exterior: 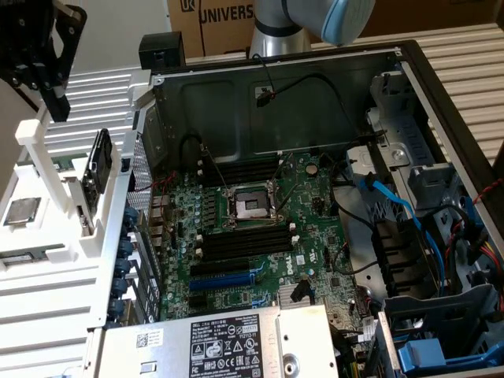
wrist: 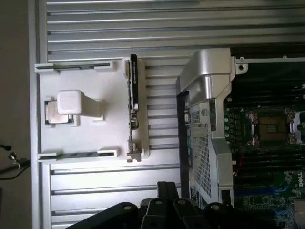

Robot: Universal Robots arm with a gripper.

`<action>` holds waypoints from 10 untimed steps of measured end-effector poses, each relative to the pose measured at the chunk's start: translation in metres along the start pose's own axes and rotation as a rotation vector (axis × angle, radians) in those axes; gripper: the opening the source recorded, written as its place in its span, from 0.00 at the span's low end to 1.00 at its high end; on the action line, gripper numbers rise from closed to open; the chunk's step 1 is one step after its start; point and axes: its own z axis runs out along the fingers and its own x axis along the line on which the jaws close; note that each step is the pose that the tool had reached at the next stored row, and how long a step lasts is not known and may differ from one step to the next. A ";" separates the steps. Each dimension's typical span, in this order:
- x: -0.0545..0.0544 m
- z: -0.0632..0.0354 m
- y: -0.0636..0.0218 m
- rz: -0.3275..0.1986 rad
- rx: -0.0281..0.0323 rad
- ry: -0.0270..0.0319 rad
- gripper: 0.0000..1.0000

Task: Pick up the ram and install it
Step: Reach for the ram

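Two thin green ram sticks stand on edge in a white holder (wrist: pixel 90 126) beside the computer case, one ram stick (wrist: pixel 71 67) along one side and another ram stick (wrist: pixel 76 154) along the opposite side. In the exterior view the white holder (exterior: pixel 47 236) sits at the left, with a bit of green ram (exterior: pixel 66 163) showing. My black gripper (exterior: pixel 55 106) hangs high above the holder's far end, touching nothing. From the wrist camera, the gripper (wrist: pixel 164 191) is shut and empty, its fingers pressed together.
The holder also carries a CPU chip (exterior: pixel 22 211) beside a white post and an upright black card (exterior: pixel 98 169). The open case (exterior: pixel 315 87) lies at the exterior view's right, its motherboard showing black memory slots (exterior: pixel 244 240), a CPU socket (exterior: pixel 250 206), a blue slot (exterior: pixel 228 276) and loose cables (exterior: pixel 394 205).
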 end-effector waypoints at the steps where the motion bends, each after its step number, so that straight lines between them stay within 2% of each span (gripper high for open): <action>1: 0.004 0.0000 -0.0003 0.000 -0.0001 0.0001 0.11; 6: 0.027 -0.0001 -0.0018 0.000 -0.0006 0.0001 0.11; 7: 0.036 0.0000 -0.0024 0.000 -0.0010 0.0000 0.11; 9: 0.046 -0.0001 -0.0030 0.000 -0.0012 0.0001 0.11; 10: 0.055 -0.0001 -0.0036 0.000 -0.0015 0.0000 0.11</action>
